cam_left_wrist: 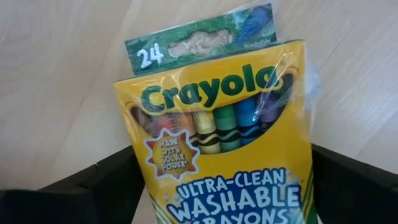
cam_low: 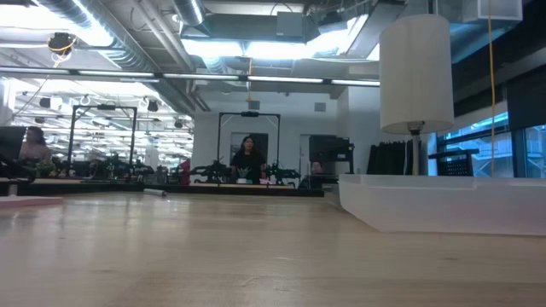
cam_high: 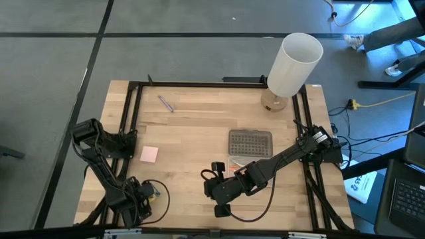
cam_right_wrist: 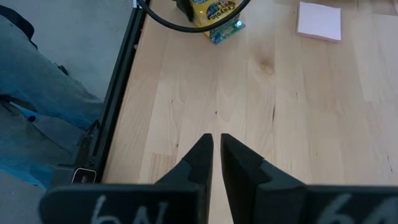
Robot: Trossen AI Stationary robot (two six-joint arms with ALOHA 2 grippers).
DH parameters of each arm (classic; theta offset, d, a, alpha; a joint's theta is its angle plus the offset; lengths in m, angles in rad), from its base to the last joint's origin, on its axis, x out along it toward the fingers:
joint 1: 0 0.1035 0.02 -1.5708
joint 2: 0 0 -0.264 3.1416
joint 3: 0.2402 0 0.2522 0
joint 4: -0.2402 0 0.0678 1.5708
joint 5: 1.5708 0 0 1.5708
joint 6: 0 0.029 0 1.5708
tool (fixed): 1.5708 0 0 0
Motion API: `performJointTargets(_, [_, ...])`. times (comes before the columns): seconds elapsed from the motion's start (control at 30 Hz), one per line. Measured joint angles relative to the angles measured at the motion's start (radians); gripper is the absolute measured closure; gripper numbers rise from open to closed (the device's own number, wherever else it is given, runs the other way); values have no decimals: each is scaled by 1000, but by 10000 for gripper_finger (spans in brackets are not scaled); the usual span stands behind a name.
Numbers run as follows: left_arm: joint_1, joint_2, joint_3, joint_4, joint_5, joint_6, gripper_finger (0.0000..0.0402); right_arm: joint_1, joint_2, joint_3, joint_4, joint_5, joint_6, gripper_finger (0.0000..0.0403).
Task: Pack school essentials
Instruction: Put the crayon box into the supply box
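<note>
The left gripper (cam_high: 147, 194) is seen at the near left corner of the wooden table (cam_high: 192, 126). In the left wrist view the crayon box (cam_left_wrist: 227, 137) stands between its two dark fingers (cam_left_wrist: 102, 186), which are spread wide on both sides of the box. Whether the fingers press on the box or only stand beside it cannot be told. In the right wrist view the same box (cam_right_wrist: 214, 15) is seen partly, lying near the black frame edge with a black cable curved over it.

The right gripper (cam_right_wrist: 216, 155) is held over the near middle of the table, its fingers brought almost together with only a thin gap between them, and nothing is held there.

The pink square pad (cam_high: 149, 154) lies flat on the left part of the table, apart from both grippers. A thin pen (cam_high: 166, 103) lies near the far left side. The clear box with the grey dotted lid (cam_high: 250, 142) is placed right of the middle, and the white cylinder lamp (cam_high: 294, 63) stands at the far right corner.
</note>
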Motion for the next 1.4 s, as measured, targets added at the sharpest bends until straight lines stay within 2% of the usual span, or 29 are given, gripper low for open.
performJointTargets(0.37, [6, -3, 0, -4, -10, 25, 117, 0, 0, 0, 0, 0, 0, 368])
performJointTargets(0.53, [7, -43, -2, -2, -73, 51, 122, 0, 0, 0, 0, 0, 0, 368])
performJointTargets(0.7, [29, -109, -2, -1, -86, 106, 124, 0, 0, 0, 0, 0, 0, 368])
performJointTargets(0.87, [78, -169, 15, -4, -121, 279, 124, 0, 0, 0, 0, 0, 0, 368])
performJointTargets(1.2, [294, -240, 61, -22, -130, 686, 124, -2, 0, 0, 0, 0, -34, 368])
performJointTargets(1.33, [370, -258, 77, -18, -132, 807, 124, -8, 0, 0, -3, -1, -52, 368])
performJointTargets(1.4, [400, -265, 78, -21, -132, 848, 124, -11, -5, 4, -59, 2, -16, 368])
